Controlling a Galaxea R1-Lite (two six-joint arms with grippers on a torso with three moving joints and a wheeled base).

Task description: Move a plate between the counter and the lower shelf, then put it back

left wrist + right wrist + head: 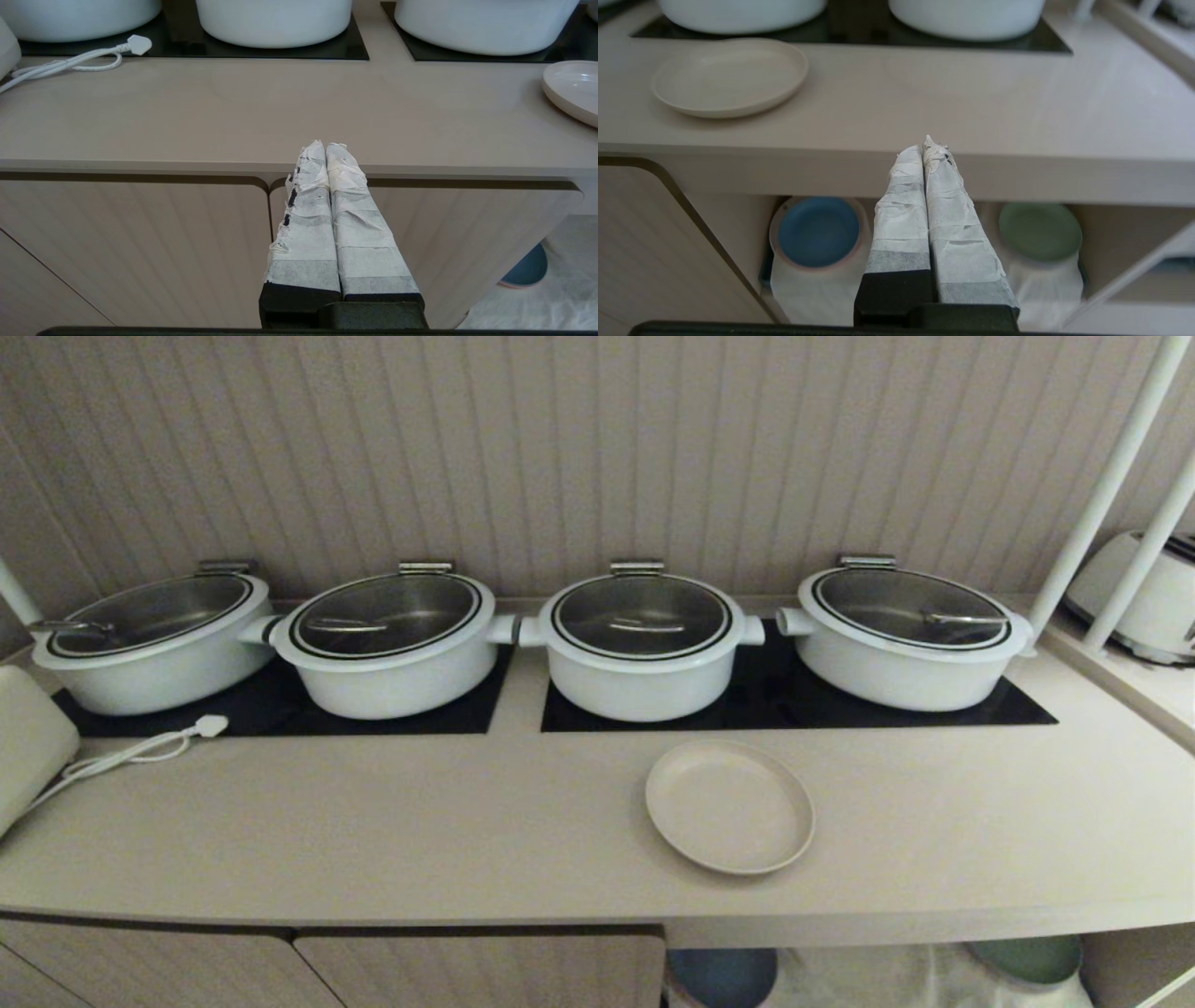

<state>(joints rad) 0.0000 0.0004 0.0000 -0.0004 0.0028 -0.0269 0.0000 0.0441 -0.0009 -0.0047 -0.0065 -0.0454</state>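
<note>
beige plate [729, 806] on counter [373, 821] | wrist views only: both grippers' jaws clenched, empty | blue plate [818, 230] on lower shelf [738, 219]

The plate [729, 807] looks matt and smooth, lying on a smooth, faintly sheened desk [373, 821] set with glossy black glass panels [784, 705]. Glossy white pots [640, 649] carry metal-handled glass lids; crinkled white tape wraps both tools' fingers [901, 214].

No text, label, brand, number or sign is being shown legibly on any surface in the three views.
</note>
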